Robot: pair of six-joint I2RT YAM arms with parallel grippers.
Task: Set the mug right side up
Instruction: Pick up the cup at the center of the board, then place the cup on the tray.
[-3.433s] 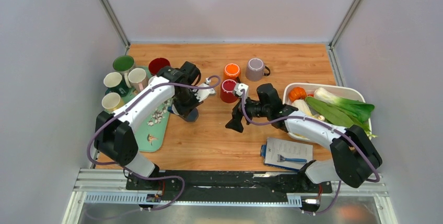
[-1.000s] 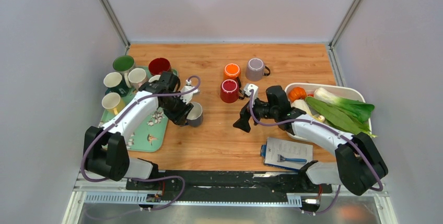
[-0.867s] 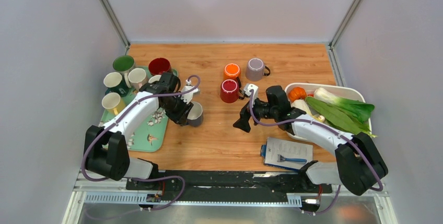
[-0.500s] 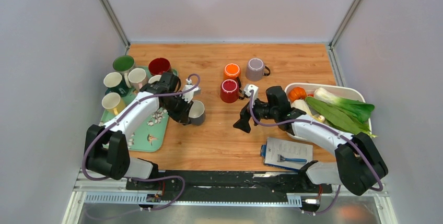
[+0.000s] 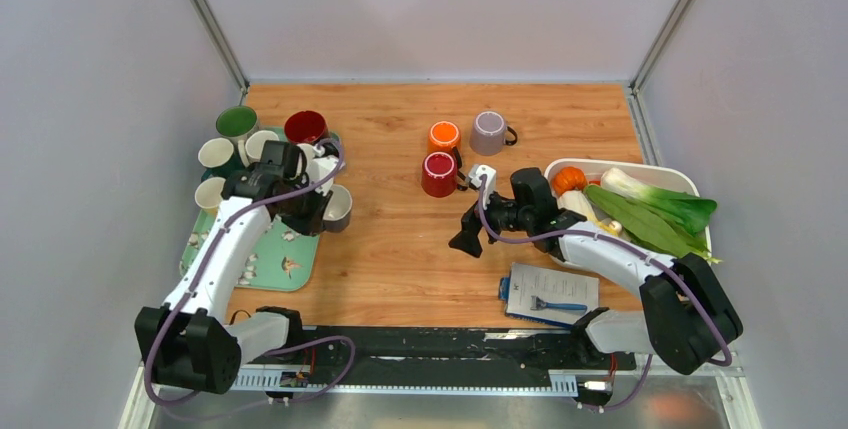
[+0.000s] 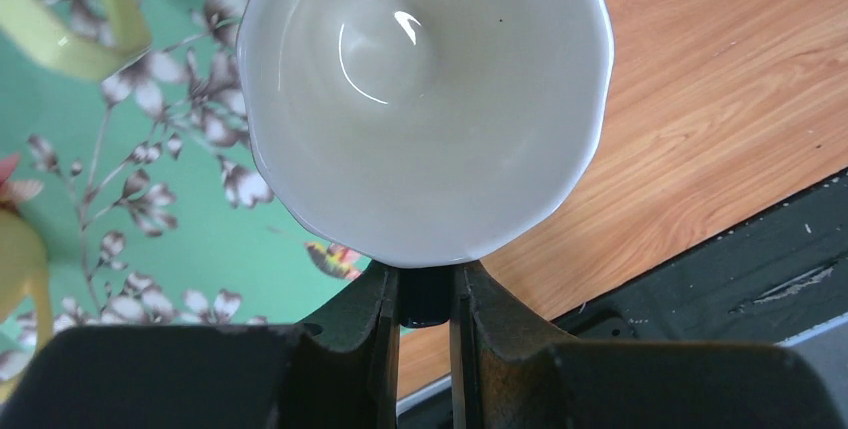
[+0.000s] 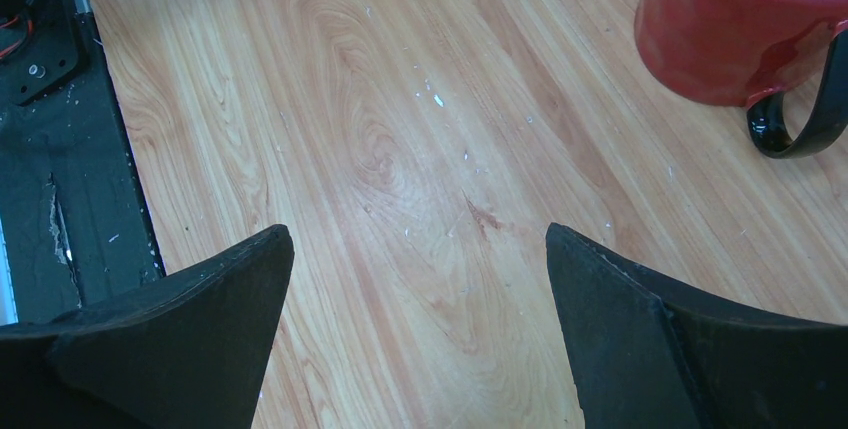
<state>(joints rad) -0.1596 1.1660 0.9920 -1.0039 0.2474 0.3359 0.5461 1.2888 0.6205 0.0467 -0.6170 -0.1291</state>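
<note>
Mug (image 6: 425,99) pinched by its dark handle in the left gripper (image 6: 425,294), held over tray (image 6: 130,199) edge, right gripper (image 7: 415,279) spread wide above open table (image 7: 400,149) near red mug (image 7: 735,24)

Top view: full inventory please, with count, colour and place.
tray: 1, green floral, left
held mug: 1, white inside, over tray's right edge
tray mugs: at least 5, green, dark red, cream, left
table mugs: 3, orange, red, grey, centre back
basin: 1, white, right, holding greens and an orange vegetable
leaflet: 1, white, near right; blue razor on it
left gripper: 1, black, shut on held mug's handle
right gripper: 1, black, open, above table
</note>
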